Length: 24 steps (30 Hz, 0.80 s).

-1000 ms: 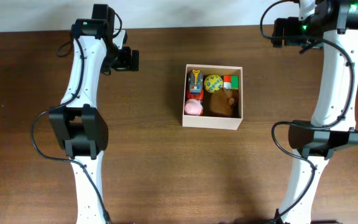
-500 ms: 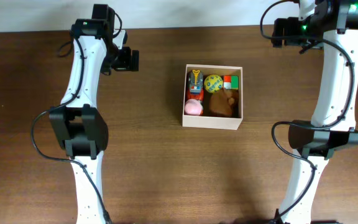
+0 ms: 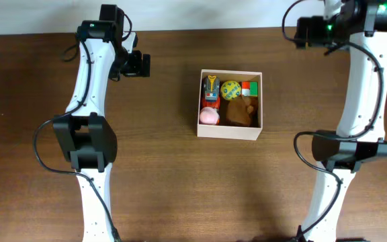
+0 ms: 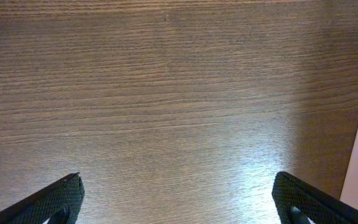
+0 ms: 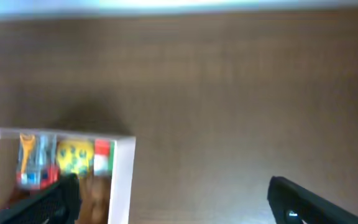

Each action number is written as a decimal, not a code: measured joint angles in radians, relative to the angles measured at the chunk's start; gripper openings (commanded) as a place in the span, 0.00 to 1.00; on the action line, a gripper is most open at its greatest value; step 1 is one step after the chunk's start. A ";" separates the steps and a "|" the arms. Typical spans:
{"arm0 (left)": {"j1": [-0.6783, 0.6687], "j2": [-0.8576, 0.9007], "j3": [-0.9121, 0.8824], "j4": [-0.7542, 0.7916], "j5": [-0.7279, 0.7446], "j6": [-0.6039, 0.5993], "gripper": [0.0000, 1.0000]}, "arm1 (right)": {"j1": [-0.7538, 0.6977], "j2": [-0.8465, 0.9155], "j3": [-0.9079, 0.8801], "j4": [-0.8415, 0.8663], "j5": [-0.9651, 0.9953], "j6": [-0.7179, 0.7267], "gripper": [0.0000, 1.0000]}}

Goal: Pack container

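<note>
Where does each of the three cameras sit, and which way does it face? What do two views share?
Overhead: above the table, facing straight down; shows the left arm, the right arm and the container between them.
Left wrist: on the left arm, looking down at the tabletop; the open left gripper shows at the bottom corners.
Right wrist: on the right arm, looking down, blurred; the open right gripper shows at the bottom.
Shared: overhead and right wrist both show the container with the yellow ball.
</note>
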<state>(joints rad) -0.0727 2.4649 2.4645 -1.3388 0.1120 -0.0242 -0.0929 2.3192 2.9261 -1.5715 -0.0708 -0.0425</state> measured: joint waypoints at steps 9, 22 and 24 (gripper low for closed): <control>0.000 0.000 0.000 0.000 0.000 0.000 0.99 | 0.000 -0.278 -0.035 0.324 0.002 -0.137 0.99; 0.000 0.000 0.000 0.000 0.000 0.000 0.99 | 0.000 -0.893 -0.810 0.756 0.002 -0.180 0.99; 0.000 0.000 0.000 0.000 0.000 0.000 0.99 | 0.000 -0.979 -0.985 0.853 0.002 -0.182 0.99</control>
<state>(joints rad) -0.0727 2.4649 2.4645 -1.3384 0.1116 -0.0242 -0.0929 1.3399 1.9415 -0.7189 -0.0692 -0.2245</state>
